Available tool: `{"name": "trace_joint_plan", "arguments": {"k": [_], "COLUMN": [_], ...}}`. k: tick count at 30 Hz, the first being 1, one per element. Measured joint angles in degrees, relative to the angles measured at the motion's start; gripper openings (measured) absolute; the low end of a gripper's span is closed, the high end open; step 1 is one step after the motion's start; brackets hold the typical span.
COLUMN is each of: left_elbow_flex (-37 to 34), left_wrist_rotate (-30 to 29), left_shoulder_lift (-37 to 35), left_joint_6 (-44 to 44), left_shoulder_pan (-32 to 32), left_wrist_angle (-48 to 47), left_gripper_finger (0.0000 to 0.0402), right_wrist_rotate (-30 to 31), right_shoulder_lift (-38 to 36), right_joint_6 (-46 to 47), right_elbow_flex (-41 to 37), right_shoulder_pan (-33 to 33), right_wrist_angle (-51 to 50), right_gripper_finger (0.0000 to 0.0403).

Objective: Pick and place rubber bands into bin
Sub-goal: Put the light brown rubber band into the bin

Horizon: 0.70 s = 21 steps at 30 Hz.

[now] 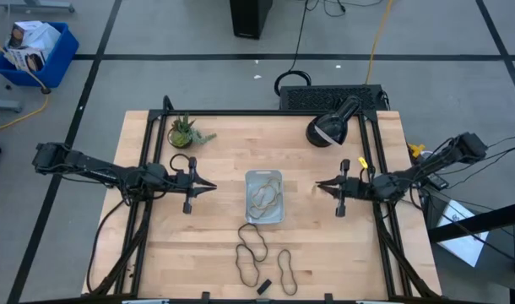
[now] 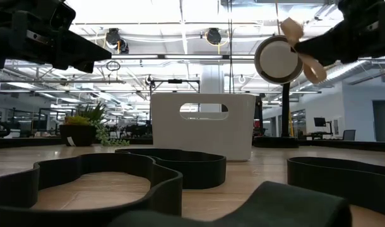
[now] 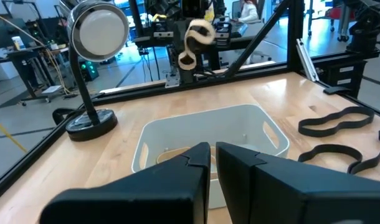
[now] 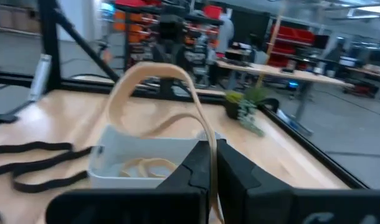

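Left gripper (image 1: pixel 208 187): fingers together, holding nothing — it waits just left of the bin, tips pointing at it.
Bin (image 1: pixel 264 177): between the two grippers; tan bands already lie inside.
Loose rubber bands (image 1: pixel 252 245): dark loops on the table (image 1: pixel 215 245), nearer the front edge than either gripper — apparently yet to be collected.
Right gripper (image 4: pixel 212 155): pinched on a tan rubber band (image 4: pixel 154 78), raised just right of the bin, likely for dropping in.

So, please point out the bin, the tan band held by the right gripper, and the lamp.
bin (image 1: pixel 277 176): high view, its right rim.
tan band (image 4: pixel 154 70): right wrist view, top of its loop.
lamp (image 1: pixel 328 129): high view, its head.
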Motion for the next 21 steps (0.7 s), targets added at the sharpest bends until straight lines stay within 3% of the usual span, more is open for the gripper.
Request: {"name": "trace_joint_plan", "arguments": {"k": [10,21], "left_elbow_flex": [0.0,0.0], "left_wrist_rotate": [0.0,0.0], "left_shoulder_lift": [0.0,0.0], "left_joint_6": [0.1,0.1], "left_shoulder_pan": [0.0,0.0], "left_wrist_angle": [0.0,0.6], "left_gripper_finger": [0.0035,0.0035], "right_wrist_rotate": [-1.0,-10.1], "right_shoulder_lift": [1.1,9.9], "right_joint_6": [4.7,3.8], "right_elbow_flex": [-1.0,0.0], "right_shoulder_pan": [-4.7,-6.6], "right_wrist_angle": [-2.1,12.5], "right_gripper_finger": [0.0003,0.0002]}}
